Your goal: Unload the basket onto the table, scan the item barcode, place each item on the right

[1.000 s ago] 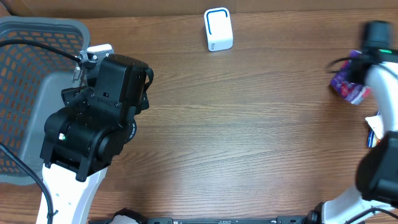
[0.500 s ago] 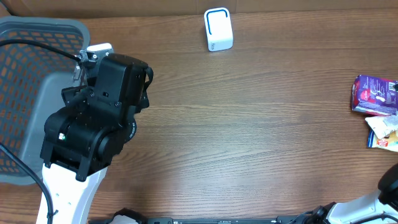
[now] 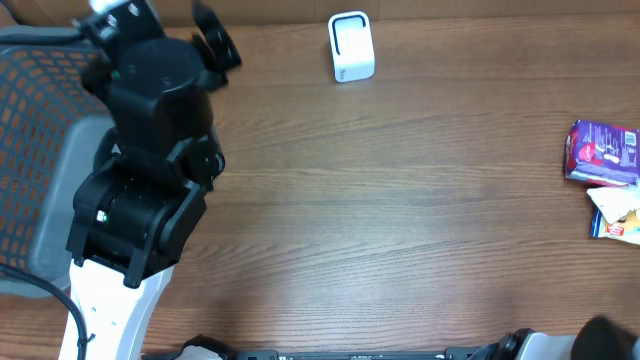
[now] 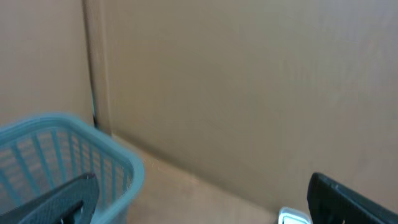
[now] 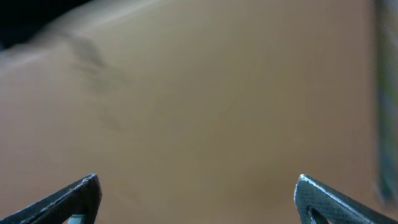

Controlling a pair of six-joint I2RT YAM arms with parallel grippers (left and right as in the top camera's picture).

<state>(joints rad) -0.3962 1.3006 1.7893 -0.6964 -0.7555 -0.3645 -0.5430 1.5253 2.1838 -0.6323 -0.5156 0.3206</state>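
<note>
The item, a purple packet (image 3: 603,152), lies flat at the table's right edge with no gripper on it. A white scanner with a blue outline (image 3: 351,47) stands at the far middle; a corner of that scanner (image 4: 292,217) shows in the left wrist view. My left gripper (image 3: 160,25) is raised at the far left and faces the cardboard back wall. This left gripper (image 4: 202,205) is open with nothing between its jaws. The right gripper (image 5: 199,202) is open and empty over a blurred brown surface. In the overhead view only a bit of the right arm (image 3: 603,335) shows.
A grey mesh basket (image 3: 40,150) stands at the left edge, its basket rim (image 4: 68,127) close to the left fingers. A white and blue packet (image 3: 615,215) lies just below the purple one. A brown cardboard wall (image 4: 236,81) runs along the far side.
The right gripper opened and left the purple packet on the table, then the arm drew back out of the overhead view. The left arm swung up toward the back wall.
</note>
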